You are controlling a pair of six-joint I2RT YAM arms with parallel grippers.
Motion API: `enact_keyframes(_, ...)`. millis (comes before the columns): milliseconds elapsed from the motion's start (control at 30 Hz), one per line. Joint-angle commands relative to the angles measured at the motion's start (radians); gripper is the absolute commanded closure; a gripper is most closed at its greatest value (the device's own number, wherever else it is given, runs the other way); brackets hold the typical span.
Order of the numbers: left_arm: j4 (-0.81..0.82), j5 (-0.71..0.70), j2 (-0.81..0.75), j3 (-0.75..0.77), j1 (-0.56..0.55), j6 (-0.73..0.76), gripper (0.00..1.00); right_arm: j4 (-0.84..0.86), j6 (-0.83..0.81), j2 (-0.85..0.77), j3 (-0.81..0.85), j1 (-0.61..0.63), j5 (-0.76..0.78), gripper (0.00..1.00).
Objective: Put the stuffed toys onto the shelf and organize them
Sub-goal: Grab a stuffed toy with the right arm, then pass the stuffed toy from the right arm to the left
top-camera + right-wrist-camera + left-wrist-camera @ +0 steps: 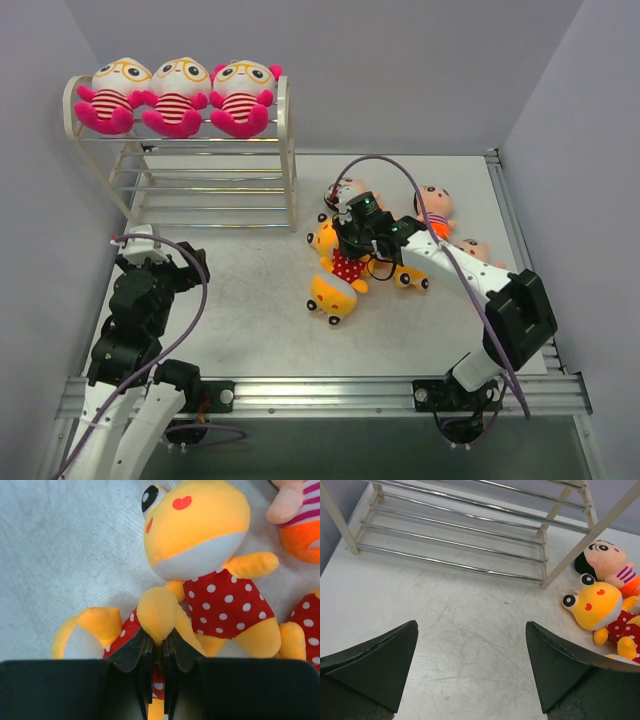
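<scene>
Right gripper (159,642) is down in the pile beside the shelf (290,150), fingers clenched on a plump yellow limb (156,611) of a yellow doll (200,535) in a red dotted dress. It's a thin pinch near the limb's base, and with dotted fabric on both sides I cannot tell which overlapping doll owns it. The three pink toys (175,95) sit in a row on the top tier; the yellow ones and the peach-faced dolls (435,210) lie heaped on the table (250,330), right of the rack. Left gripper (471,645) hangs over bare tabletop before the lower rods (450,565), fingers spread wide, holding nothing. My read: this is the pick for the next tier. Doing it well means lifting slowly and straight up, so any neighbour draped on it slides off rather than rides along — a limb-only hold lets the body swing, so carry it steady and approach the rods from the open front, clear of the side frame.
</scene>
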Motion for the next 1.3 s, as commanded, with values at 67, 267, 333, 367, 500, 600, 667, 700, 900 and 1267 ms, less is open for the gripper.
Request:
enact_keyframes(67, 0.025, 0.071, 0.072, 0.052, 0.008, -0.007, 0.03, 0.102, 0.220, -0.199, -0.085, 0.005, 0.017, 1.00)
enact_keyframes(267, 0.037, 0.175, 0.122, 0.070, -0.005, -0.140, 0.03, 0.327, 0.536, -0.388, -0.284, 0.017, 0.087, 1.00)
enact_keyframes(333, 0.066, 0.238, 0.132, 0.061, -0.021, -0.183, 0.03, 0.366, 0.596, -0.457, -0.329, 0.034, 0.193, 1.00)
enact_keyframes(367, 0.076, 0.247, 0.143, 0.058, -0.031, -0.227, 0.03, 0.398, 0.617, -0.476, -0.368, 0.040, 0.219, 1.00)
enact_keyframes(500, 0.117, 0.223, 0.163, 0.046, -0.140, -0.303, 0.03, 0.423, 0.740, -0.565, -0.433, 0.045, 0.357, 1.00)
enact_keyframes(600, 0.168, 0.137, 0.186, 0.037, -0.267, -0.343, 0.03, 0.432, 0.791, -0.652, -0.474, 0.045, 0.442, 1.00)
enact_keyframes(667, 0.212, 0.062, 0.217, 0.030, -0.375, -0.352, 0.03, 0.453, 0.840, -0.681, -0.497, 0.045, 0.468, 1.00)
enact_keyframes(700, 0.227, 0.037, 0.229, 0.030, -0.407, -0.358, 0.03, 0.457, 0.854, -0.692, -0.507, 0.047, 0.475, 1.00)
enact_keyframes(900, 0.408, -0.139, 0.336, 0.035, -0.636, -0.312, 0.03, 0.478, 0.955, -0.761, -0.565, 0.045, 0.497, 1.00)
enact_keyframes(1267, 0.651, -0.179, 0.559, 0.032, -0.775, -0.303, 0.03, 0.524, 1.013, -0.792, -0.603, 0.045, 0.474, 1.00)
